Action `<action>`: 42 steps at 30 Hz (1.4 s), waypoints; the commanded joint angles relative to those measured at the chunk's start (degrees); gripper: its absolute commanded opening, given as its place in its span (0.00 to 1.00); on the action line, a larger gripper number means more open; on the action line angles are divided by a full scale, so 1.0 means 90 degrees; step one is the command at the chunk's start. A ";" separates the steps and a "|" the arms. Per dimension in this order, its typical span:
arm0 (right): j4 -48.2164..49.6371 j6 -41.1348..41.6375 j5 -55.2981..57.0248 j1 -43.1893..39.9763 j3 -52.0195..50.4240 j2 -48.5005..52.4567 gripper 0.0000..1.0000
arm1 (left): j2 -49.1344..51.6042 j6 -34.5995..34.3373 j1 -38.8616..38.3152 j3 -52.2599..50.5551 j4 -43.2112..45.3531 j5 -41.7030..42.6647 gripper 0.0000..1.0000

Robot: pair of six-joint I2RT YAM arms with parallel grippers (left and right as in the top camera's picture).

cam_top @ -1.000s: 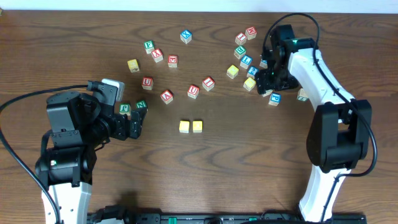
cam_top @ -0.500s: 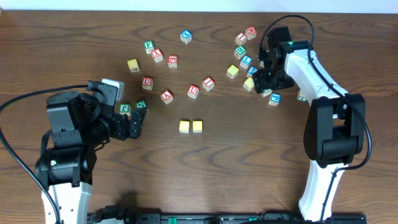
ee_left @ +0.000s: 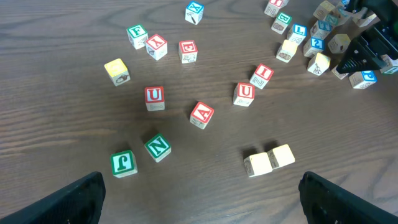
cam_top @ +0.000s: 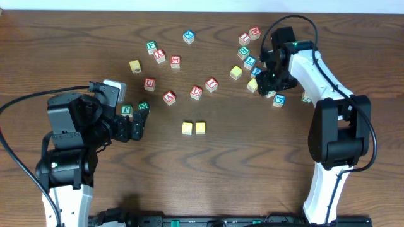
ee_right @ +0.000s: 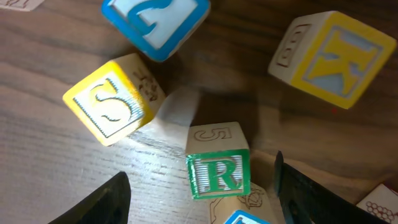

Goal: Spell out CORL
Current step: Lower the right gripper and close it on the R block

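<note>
Nearest, left gripper (ee_left: 202,182): spread wide and empty, its dark fingers in the two lower corners of the left wrist view. It sits at the lower left of the overhead frame and has not moved in the last second.
Placed letters: left yellow cube (cam_top: 187,128) and right yellow cube (cam_top: 200,128) lie side by side at lower centre of the overhead frame, touching or very nearly, where they were a second ago. I take them for the C and O, though no letter can be read on them.
Right gripper (ee_right: 200,177): spread and holding nothing, one finger on either side of the R cube (ee_right: 217,169), which rests green-edged on the surface.
Change: over the last second the right arm has slid slightly toward the upper left of the overhead frame, settling over the cluster of cubes at upper right. No cube has shifted.
Meaning: probably lining up on the third letter, with the grasp not yet made.
L cube (ee_left: 299,30): blue-edged, at the upper right of the left wrist view, just beyond the right gripper and untouched.
Hidden: the overhead view loses part of the R cube under the right gripper. Whether the fingers touch it cannot be told. The S cube (ee_right: 112,106) and K cube (ee_right: 336,56) crowd close to it. A blue cube (ee_right: 155,22) is cut off at the top edge, so its letter is uncertain.
</note>
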 commanded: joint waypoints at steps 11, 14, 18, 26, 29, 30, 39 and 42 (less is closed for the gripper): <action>0.0136 -0.0449 -0.0102 -0.0005 -0.0357 0.0012 0.68 | -0.0005 0.0107 0.0022 0.0151 -0.0017 0.0102 0.98; 0.0236 -0.0442 -0.0049 -0.0022 -0.0408 0.0012 0.67 | -0.0005 0.0107 0.0022 0.0151 -0.0017 0.0102 0.98; 0.0372 -0.0270 0.0255 -0.0022 -0.0406 0.0012 0.66 | -0.0005 0.0107 0.0022 0.0151 -0.0017 0.0102 0.98; 0.0423 -0.0136 0.0522 -0.0027 -0.0408 0.0012 0.49 | -0.0005 0.0107 0.0022 0.0151 -0.0019 0.0102 0.98; 0.0423 -0.0136 0.0520 -0.0027 -0.0410 0.0012 0.42 | -0.0005 0.0107 0.0019 0.0151 -0.0019 0.0102 0.98; 0.0423 -0.0138 0.0520 -0.0027 -0.0410 0.0012 0.42 | -0.0005 0.0107 0.0022 0.0151 -0.0019 0.0102 0.98; 0.0418 -0.0136 0.0517 -0.0027 -0.0432 0.0012 0.40 | -0.0005 0.0107 0.0019 0.0151 -0.0019 0.0102 0.98; 0.0418 -0.0136 0.0515 -0.0027 -0.0435 0.0012 0.40 | -0.0005 0.0107 0.0019 0.0151 -0.0019 0.0102 0.98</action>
